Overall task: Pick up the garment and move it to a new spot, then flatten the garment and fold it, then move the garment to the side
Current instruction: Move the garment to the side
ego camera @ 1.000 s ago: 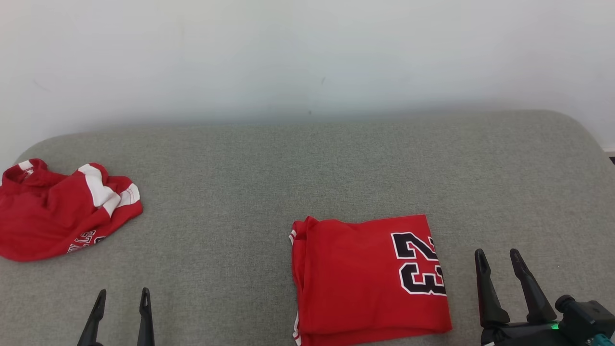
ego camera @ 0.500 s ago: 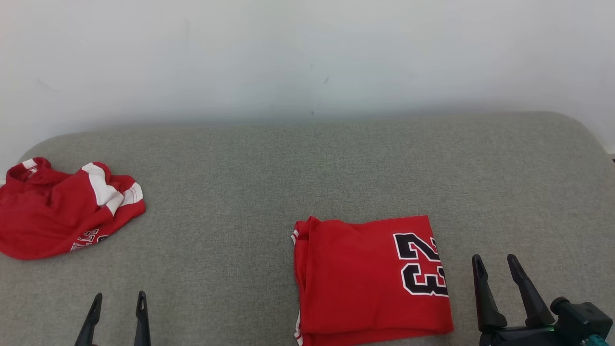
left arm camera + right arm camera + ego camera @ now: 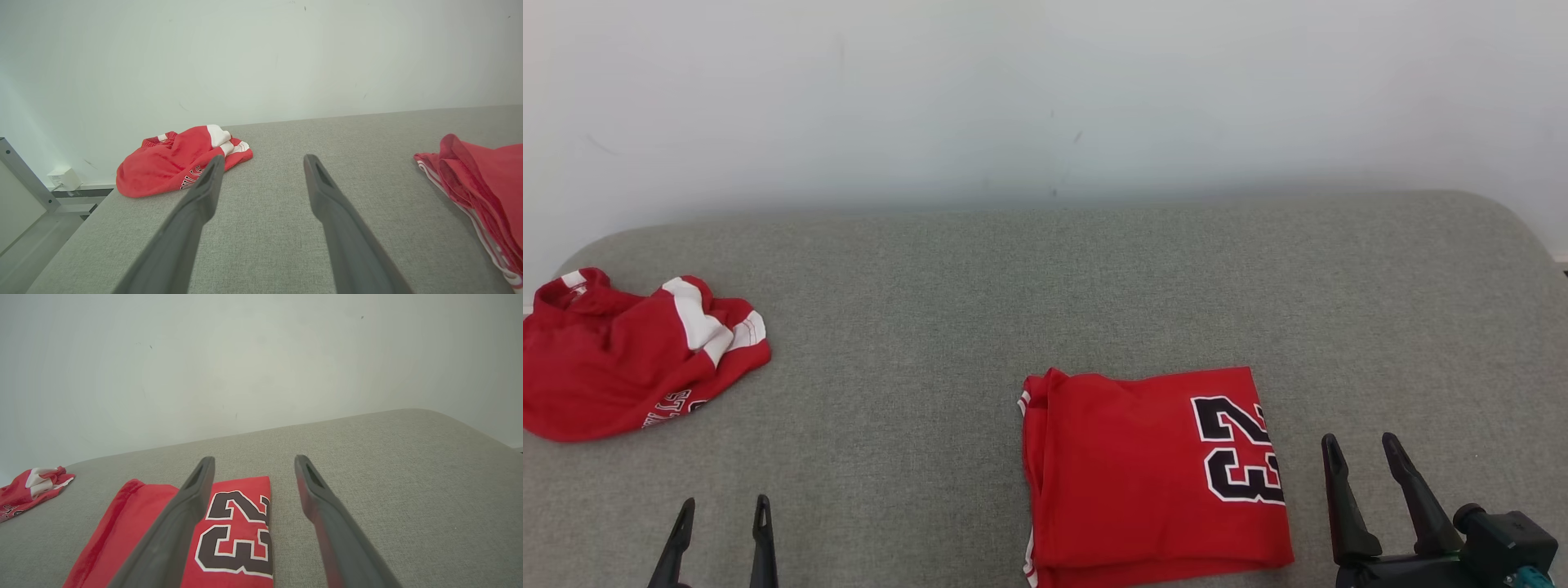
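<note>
Left gripper low at the near edge, fingers spread, pointing up, empty, right gripper likewise spread and empty, just beside the folded jersey, two red garments on the grey cushion — one folded right of centre, one crumpled jersey far left, well apart.

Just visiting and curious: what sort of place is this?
Probably a laundry-folding test room: a grey fabric-covered surface against a bare white wall, holding a folded red jersey and a crumpled red garment.
</note>
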Available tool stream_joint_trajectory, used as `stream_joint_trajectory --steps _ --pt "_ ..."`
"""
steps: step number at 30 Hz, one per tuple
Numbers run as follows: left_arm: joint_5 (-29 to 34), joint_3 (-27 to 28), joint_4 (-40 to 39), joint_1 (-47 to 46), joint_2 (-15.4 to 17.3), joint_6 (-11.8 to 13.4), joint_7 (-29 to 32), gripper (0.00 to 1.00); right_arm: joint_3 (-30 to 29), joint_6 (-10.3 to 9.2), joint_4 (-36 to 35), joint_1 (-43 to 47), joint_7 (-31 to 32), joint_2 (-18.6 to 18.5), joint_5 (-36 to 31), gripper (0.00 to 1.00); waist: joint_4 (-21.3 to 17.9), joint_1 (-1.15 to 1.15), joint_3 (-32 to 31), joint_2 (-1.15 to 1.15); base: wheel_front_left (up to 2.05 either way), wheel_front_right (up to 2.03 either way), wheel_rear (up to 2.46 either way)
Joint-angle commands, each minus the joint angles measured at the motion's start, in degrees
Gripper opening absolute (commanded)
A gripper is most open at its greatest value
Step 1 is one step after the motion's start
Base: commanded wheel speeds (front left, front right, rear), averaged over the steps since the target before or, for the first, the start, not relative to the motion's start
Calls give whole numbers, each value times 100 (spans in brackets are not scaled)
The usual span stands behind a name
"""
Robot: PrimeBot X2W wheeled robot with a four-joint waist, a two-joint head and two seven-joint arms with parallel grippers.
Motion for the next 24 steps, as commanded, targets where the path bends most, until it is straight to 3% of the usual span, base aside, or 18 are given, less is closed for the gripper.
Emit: stream_joint_trajectory --steps 1,24 --pt "-49 -8 -15 45 21 31 13 100 -23 -14 -13 54 28 6 -35 100 5 0 -3 0 0 0 0" --pt "-152 -87 19 14 44 146 7 100 163 -14 161 -403 152 -102 -60 100 -3 0 7 0 0 0 0"
